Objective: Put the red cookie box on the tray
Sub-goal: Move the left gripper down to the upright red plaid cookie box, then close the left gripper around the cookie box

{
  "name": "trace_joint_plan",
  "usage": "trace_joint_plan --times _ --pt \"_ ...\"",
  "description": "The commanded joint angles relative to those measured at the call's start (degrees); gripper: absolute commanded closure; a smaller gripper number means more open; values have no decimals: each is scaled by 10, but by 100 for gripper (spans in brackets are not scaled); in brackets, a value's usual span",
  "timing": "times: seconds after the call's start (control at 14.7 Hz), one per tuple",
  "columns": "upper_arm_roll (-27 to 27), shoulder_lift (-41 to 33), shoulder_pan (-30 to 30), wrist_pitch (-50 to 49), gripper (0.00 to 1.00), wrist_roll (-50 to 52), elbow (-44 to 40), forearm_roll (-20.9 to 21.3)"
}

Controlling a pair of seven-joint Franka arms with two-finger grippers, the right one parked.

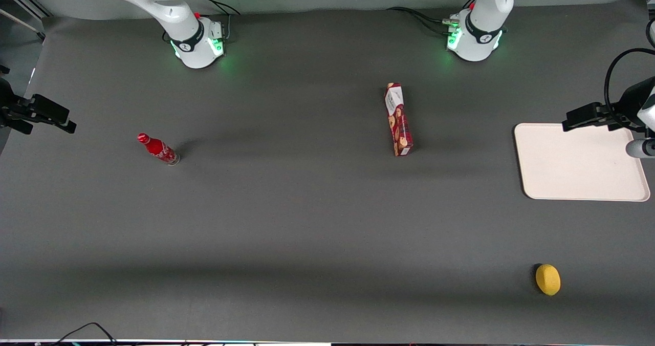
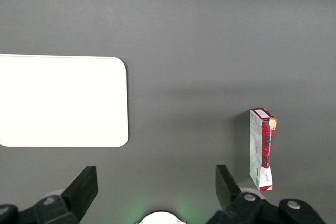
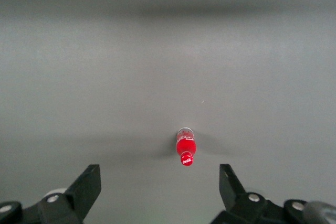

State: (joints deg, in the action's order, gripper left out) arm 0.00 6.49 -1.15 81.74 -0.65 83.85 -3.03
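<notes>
The red cookie box [image 1: 398,119] lies flat on the dark table, its white-label end pointing toward the arm bases. It also shows in the left wrist view [image 2: 262,149]. The cream-white tray [image 1: 578,161] lies toward the working arm's end of the table, with nothing on it, and shows in the left wrist view [image 2: 63,100]. My left gripper [image 1: 581,116] hangs high above the tray's edge that is farther from the front camera. In the left wrist view the gripper [image 2: 156,182] is open and empty, well apart from the box.
A small red bottle [image 1: 158,149] lies toward the parked arm's end of the table and shows in the right wrist view [image 3: 186,148]. A yellow lemon [image 1: 547,279] sits nearer the front camera than the tray. The arm bases [image 1: 473,39] stand at the table's back edge.
</notes>
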Motion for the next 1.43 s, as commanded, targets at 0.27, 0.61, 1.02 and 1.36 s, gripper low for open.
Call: trace_joint_plan --times 0.27,0.61,1.02,1.36 --pt "-6 0 15 -61 0 5 -13 14" --pt "-134 -10 15 -39 0 224 65 -35" --pt "-271 -2 19 304 0 414 343 -61" --pt "-292 73 46 507 0 415 445 -52"
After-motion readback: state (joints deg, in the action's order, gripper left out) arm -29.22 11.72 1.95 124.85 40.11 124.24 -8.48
